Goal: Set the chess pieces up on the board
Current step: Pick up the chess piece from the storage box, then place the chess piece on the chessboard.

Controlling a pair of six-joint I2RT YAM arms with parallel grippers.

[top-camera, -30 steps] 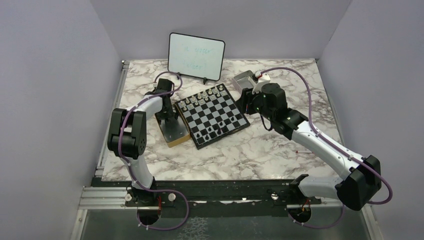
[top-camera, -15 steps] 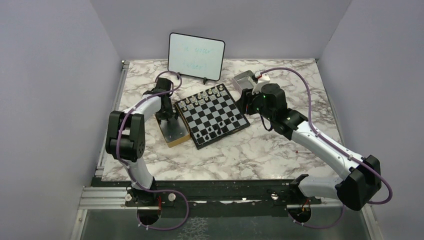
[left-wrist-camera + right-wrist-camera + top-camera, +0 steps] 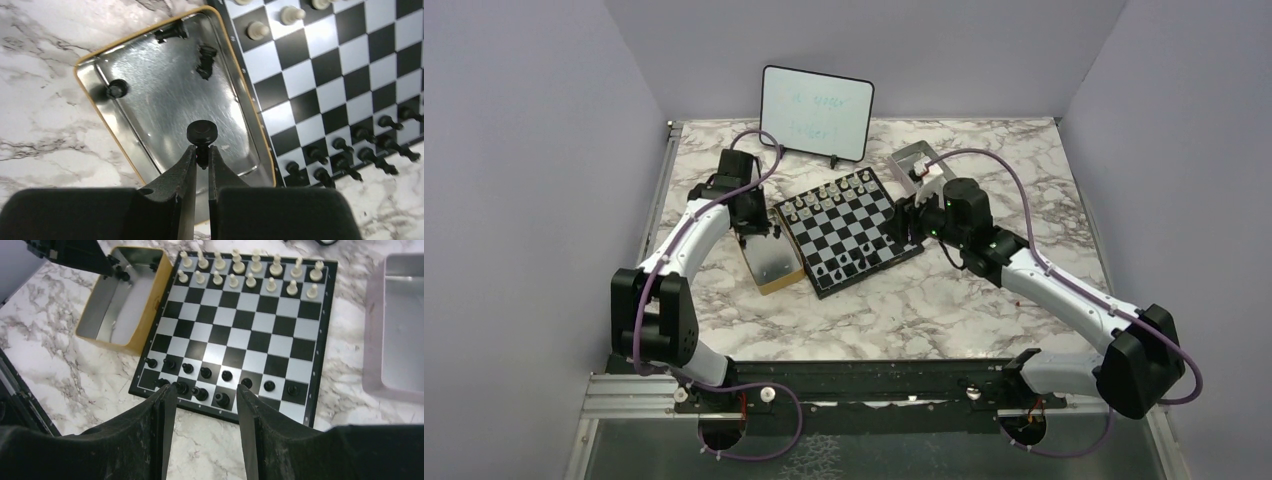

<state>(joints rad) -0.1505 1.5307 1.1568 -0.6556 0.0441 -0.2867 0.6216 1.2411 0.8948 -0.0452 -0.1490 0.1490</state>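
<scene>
Over the tan box (image 3: 781, 283) at the 9 o'clock side of the board (image 3: 864, 215), the left hand (image 3: 201, 156) hangs with its fingers (image 3: 176, 180) pinched narrow on one black piece (image 3: 201, 134). It grips the piece by the stem, and the round head stands clear of the tips. On the box's metal floor beneath lie three more black chess pieces (image 3: 206, 55): one near the 2 o'clock wall, one against the 12 o'clock rim, and one near the 9 o'clock wall in the left wrist view. The right hand (image 3: 206, 407) hovers near the board's 3 o'clock corner with its fingers half open and nothing between them. Its camera looks down across the checks. Along the board's 6 o'clock edge in that view, black figures fill one row of eight squares, and four more stand in the outer row behind them toward 7 o'clock. The white pieces (image 3: 252, 280) fill the two rows at the 12 o'clock edge. A grey tray (image 3: 911, 158) sits on the marbled surface (image 3: 944, 300) at 1 o'clock from the board, and a small whiteboard (image 3: 816, 112) stands at 11 o'clock.
</scene>
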